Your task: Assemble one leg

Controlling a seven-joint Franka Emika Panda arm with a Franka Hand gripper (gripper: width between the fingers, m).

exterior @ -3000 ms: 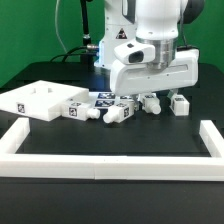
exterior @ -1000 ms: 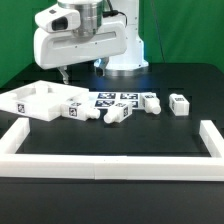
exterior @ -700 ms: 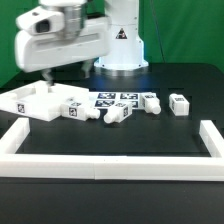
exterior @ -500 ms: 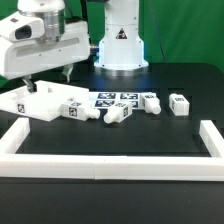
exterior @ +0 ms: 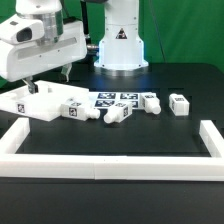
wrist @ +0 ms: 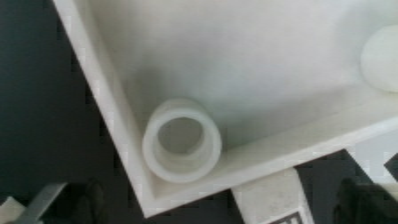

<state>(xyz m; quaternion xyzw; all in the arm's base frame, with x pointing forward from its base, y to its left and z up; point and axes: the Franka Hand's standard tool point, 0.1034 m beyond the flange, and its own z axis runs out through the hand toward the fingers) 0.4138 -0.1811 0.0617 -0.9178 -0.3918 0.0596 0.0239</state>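
Several stubby white legs with tags lie in a row on the black table: one (exterior: 78,108) beside the square panel, one (exterior: 118,113) in the middle, one (exterior: 152,102) and one (exterior: 180,105) toward the exterior view's right. My gripper (exterior: 48,80) hangs open and empty over the large white square panel (exterior: 35,100) at the exterior view's left. In the wrist view the panel (wrist: 231,70) fills the picture, with a round socket (wrist: 183,145) near its corner. My gripper (wrist: 210,208) holds nothing, and its dark fingers (wrist: 36,205) stand wide apart. A tagged leg (wrist: 294,195) lies just past the panel's edge.
The marker board (exterior: 115,99) lies behind the legs. Long white border rails run along the front (exterior: 100,165), the exterior view's left (exterior: 20,133) and right (exterior: 208,140). The arm's base (exterior: 120,45) stands at the back.
The arm swung from the exterior view's right, above the legs, across to the left over the square panel. In the last half second it has moved only slowly.
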